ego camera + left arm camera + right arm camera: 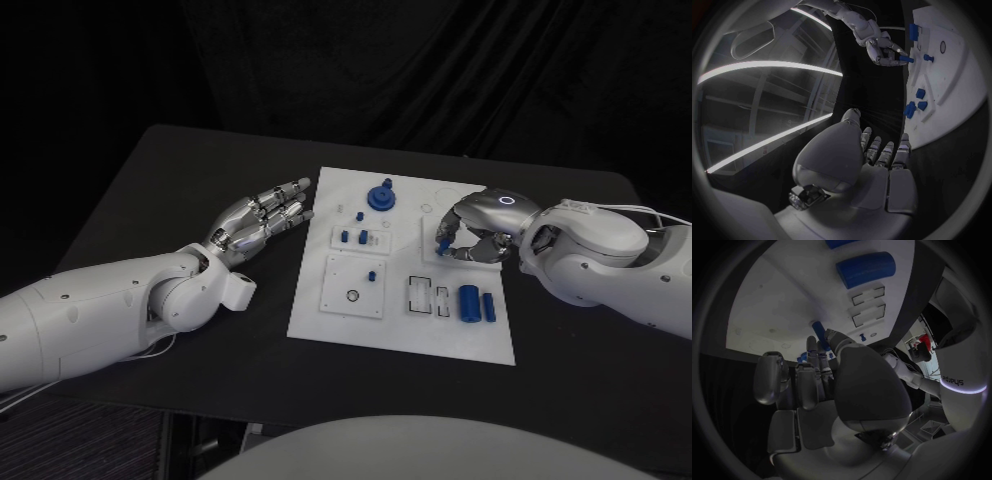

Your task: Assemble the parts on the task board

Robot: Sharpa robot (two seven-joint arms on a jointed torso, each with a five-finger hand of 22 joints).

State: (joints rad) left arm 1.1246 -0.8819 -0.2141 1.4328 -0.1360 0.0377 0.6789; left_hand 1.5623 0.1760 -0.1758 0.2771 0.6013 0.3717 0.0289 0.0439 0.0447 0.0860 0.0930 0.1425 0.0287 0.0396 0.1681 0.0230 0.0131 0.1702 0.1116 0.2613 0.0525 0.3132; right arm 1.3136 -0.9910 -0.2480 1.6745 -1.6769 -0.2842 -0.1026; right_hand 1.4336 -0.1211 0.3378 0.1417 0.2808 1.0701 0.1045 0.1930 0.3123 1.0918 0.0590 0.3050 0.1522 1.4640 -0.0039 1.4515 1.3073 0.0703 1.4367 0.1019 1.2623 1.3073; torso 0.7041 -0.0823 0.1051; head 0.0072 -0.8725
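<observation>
Black cloth hangs behind a black tabletop [173, 170], and on it lies the white task board [411, 330]. Blue parts lie or stand on it: a round knobbed piece [382, 195] near the far edge, two small pegs [355, 237] in a raised plate, a short peg [372, 275] on the square plate below, and two cylinders [477, 303] lying side by side beside a pair of rectangular slots [430, 294].

At the board's right edge the right hand [473, 236] is curled down with its fingers drawn together on a small blue part [819, 330], pinched at the fingertips. The left wrist view shows the same blue piece [906, 59] sticking out from those fingers. The left hand [263, 222] is held above the tabletop just left of the board, fingers loosely spread, holding nothing.

The step appears to be seating this small part in its place on the board. To do it well, the part should be kept square to the board and brought straight down over its hole, not pushed in at an angle. The pinch is narrow, so a light, steady press seems wise, and the fingers should let go only once the part sits firm. If the board slides, the left hand could steady its near edge.
</observation>
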